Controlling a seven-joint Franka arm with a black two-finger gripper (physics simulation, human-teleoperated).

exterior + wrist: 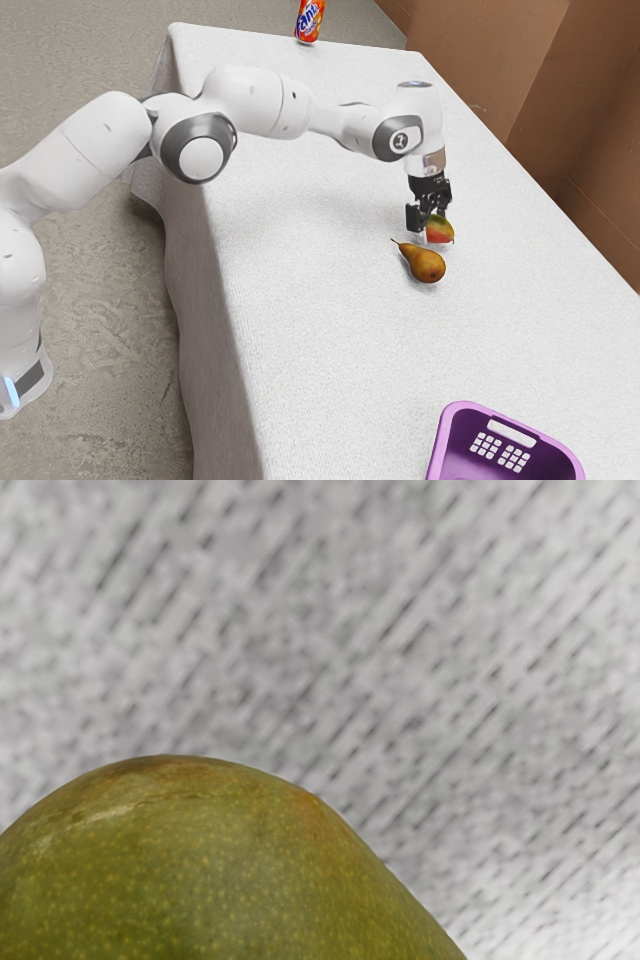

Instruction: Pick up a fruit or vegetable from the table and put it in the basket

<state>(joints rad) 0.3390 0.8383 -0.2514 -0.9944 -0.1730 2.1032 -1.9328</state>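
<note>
Okay so, biggest thing first: the table (300,330) wears a white cloth with a coarse, slubby weave and soft folds down the side. My arm (90,140), all smooth white shells and grey joint rings, reaches out over it. At the near end, toward the exterior view's right, sits the purple basket (462,406), rounded corners, glossy plastic-looking walls, little square holes and a handle slot. My black gripper (428,216) points down around the middle stretch, well apart from that basket. Honestly can't tell if it's spread or actually pinching anything, so no bragging yet. Way off at the far end there's an orange soda can (309,18), shiny and upright. The pear (427,265) lies on its side just nearer than my gripper, brownish gold, fat at one end with a skinny stem. Then the mango (440,230), my pick I guess: right at the gripper, smooth oval, green going red, and the wrist view gives me its fine yellow speckles and a pale scuff. So I'd call it reached, grasp unconfirmed. Left to do: make sure of the grip, lift, carry it nearer, drop it in.
</note>
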